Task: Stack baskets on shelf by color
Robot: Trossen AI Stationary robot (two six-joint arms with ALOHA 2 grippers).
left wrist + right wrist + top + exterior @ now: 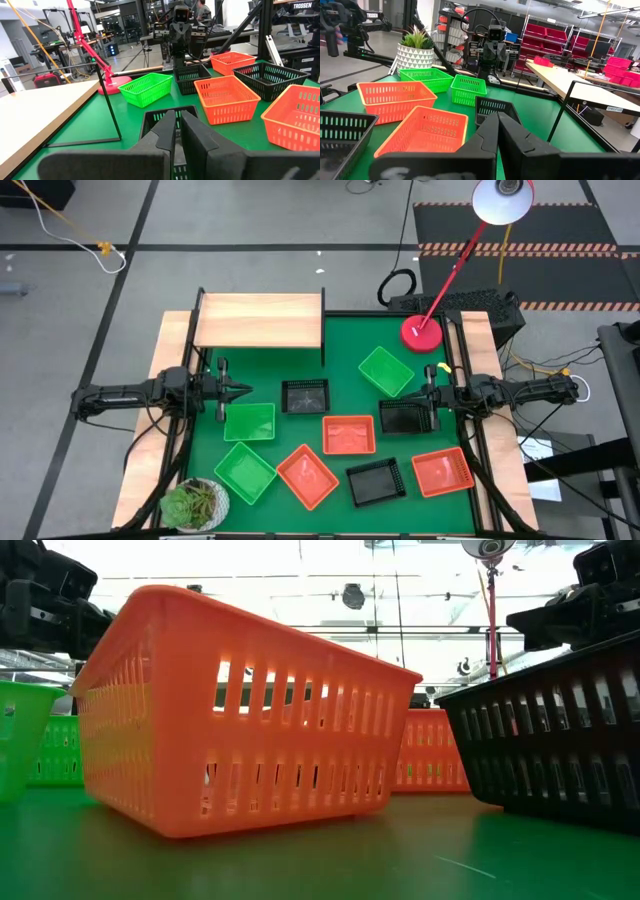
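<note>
High view: nine baskets on the green mat (340, 330), all look empty, none on the shelf (258, 321) — bare board at the far left of the mat.

Green: one far right (386, 370), turned diagonal; one (249, 422) just in front of the left gripper (243, 389), long axis left-right; one (244, 471) near the plant (194, 504), diagonal.

Red: middle one (349, 434) squared up, long axis left-right; one (308, 476) diagonal at the near edge; one (441, 472) near right.

Black: one (305, 396) mid-mat, past the left fingertips, not touched; one (405, 418) close beside the right gripper (428, 392); one (376, 482) near edge, tilted.

Both grippers hover at mid-table on their own sides, tips facing inward. Wrist views — fingers pressed together on both, nothing pinched.
</note>
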